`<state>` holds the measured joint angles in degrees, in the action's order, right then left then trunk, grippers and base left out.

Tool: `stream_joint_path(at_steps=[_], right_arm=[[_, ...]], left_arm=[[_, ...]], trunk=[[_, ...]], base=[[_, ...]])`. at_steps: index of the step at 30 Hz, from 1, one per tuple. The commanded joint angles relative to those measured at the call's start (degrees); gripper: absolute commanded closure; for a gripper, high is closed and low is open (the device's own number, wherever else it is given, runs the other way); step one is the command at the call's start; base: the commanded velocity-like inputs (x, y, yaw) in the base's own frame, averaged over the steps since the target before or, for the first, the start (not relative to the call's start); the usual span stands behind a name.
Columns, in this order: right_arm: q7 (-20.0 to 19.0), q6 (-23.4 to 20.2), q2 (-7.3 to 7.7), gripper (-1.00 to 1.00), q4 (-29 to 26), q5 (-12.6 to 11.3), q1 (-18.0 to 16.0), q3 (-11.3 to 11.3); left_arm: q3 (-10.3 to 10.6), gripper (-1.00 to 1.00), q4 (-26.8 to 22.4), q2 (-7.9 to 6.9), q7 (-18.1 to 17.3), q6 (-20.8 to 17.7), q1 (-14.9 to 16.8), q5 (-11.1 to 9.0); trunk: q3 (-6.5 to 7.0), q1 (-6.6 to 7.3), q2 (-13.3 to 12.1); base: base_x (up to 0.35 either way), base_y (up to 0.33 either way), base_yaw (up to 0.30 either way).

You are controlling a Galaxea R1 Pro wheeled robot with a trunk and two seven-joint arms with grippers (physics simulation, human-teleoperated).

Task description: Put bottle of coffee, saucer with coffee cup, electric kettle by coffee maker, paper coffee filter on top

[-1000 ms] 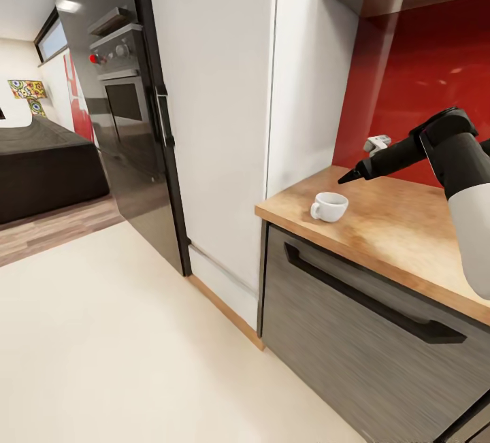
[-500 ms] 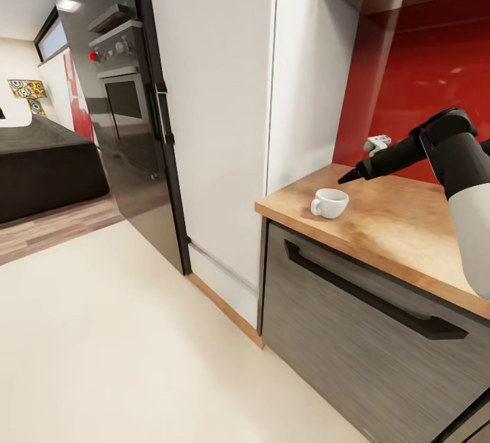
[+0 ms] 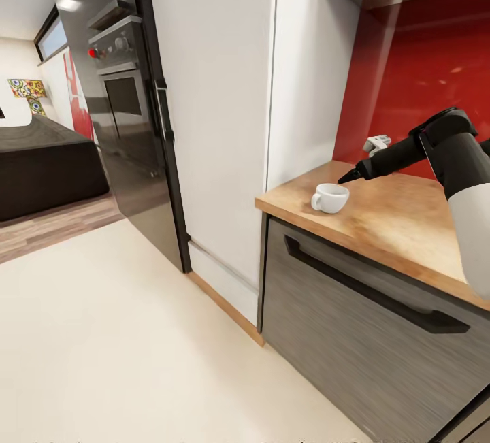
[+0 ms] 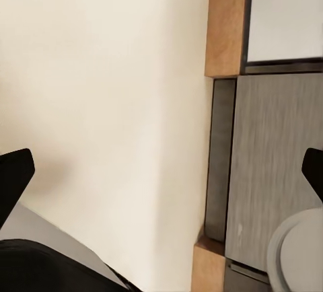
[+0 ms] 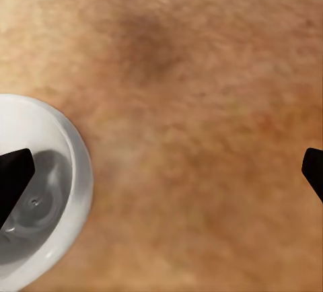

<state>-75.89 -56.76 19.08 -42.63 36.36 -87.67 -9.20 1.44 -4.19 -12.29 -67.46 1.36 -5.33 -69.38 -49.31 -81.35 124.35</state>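
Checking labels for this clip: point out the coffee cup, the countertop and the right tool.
coffee cup [image 3: 331, 198], head view, on its outer side wall.
countertop [image 3: 395, 215], head view, on bare wood right of the cup.
right tool [image 3: 350, 175], head view, at its fingertips above the cup.

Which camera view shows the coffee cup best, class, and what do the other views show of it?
The head view: the whole coffee cup sits upright on the countertop, handle visible, by the right gripper. The right wrist view shows part of its rim and inside. The left wrist view looks at floor and cabinet.
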Motion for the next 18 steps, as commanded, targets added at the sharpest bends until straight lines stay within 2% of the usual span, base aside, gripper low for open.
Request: stream_joint_path(at_steps=[1, 4, 18], right_arm=[[-0.6, -0.4, 0.02, -1.00, -0.1, 0.6, 0.0, -0.1], [-0.6, -0.4, 0.00, -1.00, -0.1, 0.6, 0.0, -0.1], [-0.6, -0.4, 0.07, -1.00, -0.1, 0.5, 0.0, -0.1]], left_arm=[[0.2, -1.00, -0.1, -0.01, 0.0, 0.1, 0.0, -0.1], [0.2, -1.00, -0.1, -0.01, 0.0, 0.1, 0.0, -0.1], [0.2, -1.00, -0.1, -0.01, 0.0, 0.1, 0.0, -0.1]], trunk=[[-0.23, -0.22, 0.4], [-0.77, -0.88, 1.6], [-0.77, -0.88, 1.6]], base=[[0.000, 0.000, 0.000], [0.000, 0.000, 0.000], [0.000, 0.000, 0.000]])
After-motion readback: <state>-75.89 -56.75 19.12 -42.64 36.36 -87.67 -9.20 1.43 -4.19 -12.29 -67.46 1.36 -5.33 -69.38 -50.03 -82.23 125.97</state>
